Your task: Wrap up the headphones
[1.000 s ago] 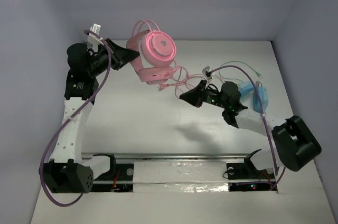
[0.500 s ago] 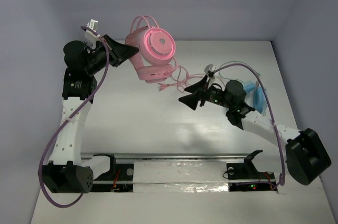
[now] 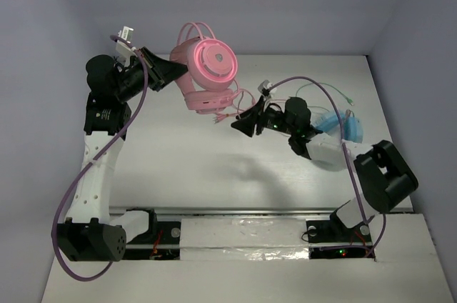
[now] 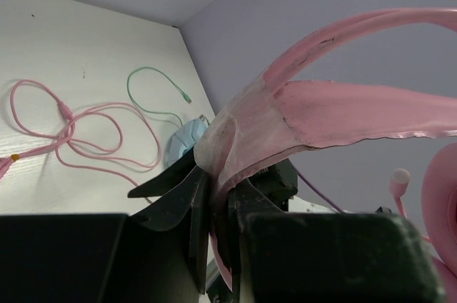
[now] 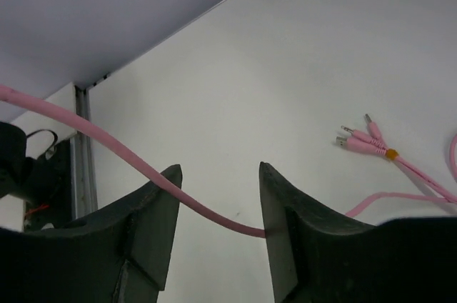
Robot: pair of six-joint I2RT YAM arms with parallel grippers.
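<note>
Pink headphones [image 3: 207, 74] are hanging above the far left part of the white table [image 3: 193, 174], one round padded cup facing up and glowing glossy. The left gripper [image 3: 175, 71] is clamping the thin, flat headband [image 4: 321, 110] tight between its black fingers. Their long thin cable [image 3: 239, 103] is spilling from the cups toward four o'clock in loose, soft loops, and its plugs [image 5: 364, 142] are lying on the table. The right gripper [image 3: 243, 123] is the nearer one to that slack. It is sitting at about five o'clock from the cups, jaws standing apart and pointing toward nine o'clock. In the right wrist view one strand [image 5: 143, 167] is crossing the gap slantwise, from ten o'clock down to four o'clock, and touching the right-hand finger [image 5: 300, 246]. Closing there would likely catch the cord for winding. Light blue headphones [image 3: 343, 126] with a green cable [image 3: 321, 88] are lying beyond, at three o'clock.
</note>
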